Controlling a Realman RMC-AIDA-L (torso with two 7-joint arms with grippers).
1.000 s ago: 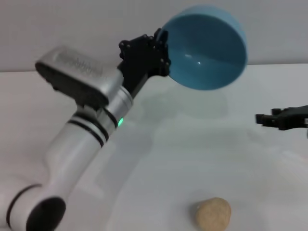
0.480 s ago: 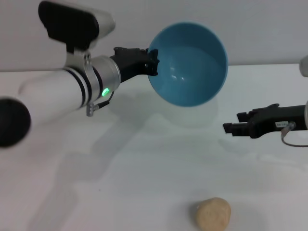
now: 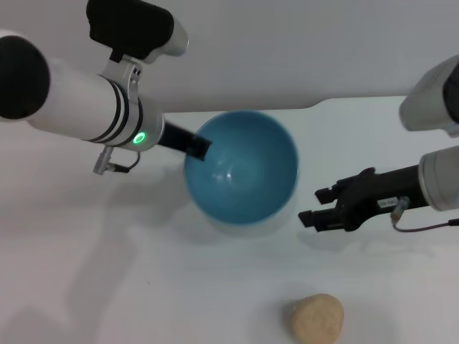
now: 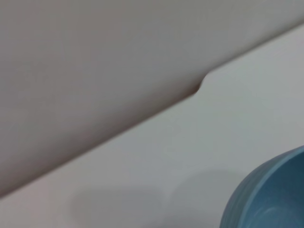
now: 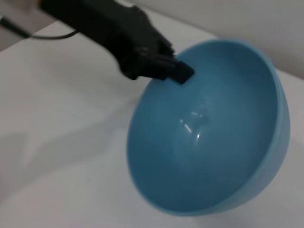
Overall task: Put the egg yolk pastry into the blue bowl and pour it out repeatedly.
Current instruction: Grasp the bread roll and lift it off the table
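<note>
The blue bowl is empty and sits low over the white table, its mouth tilted up toward me. My left gripper is shut on the bowl's left rim. The bowl also shows in the right wrist view, with the left gripper clamped on its rim, and its edge shows in the left wrist view. The egg yolk pastry lies on the table at the front, apart from the bowl. My right gripper hovers just right of the bowl, empty, its fingers open.
The white table ends at a grey back wall. The left arm's thick white forearm reaches in from the upper left.
The left arm has lowered the bowl from up against the wall down to the table and turned its mouth upward. The right gripper has moved left toward the bowl. The pastry has not moved.
</note>
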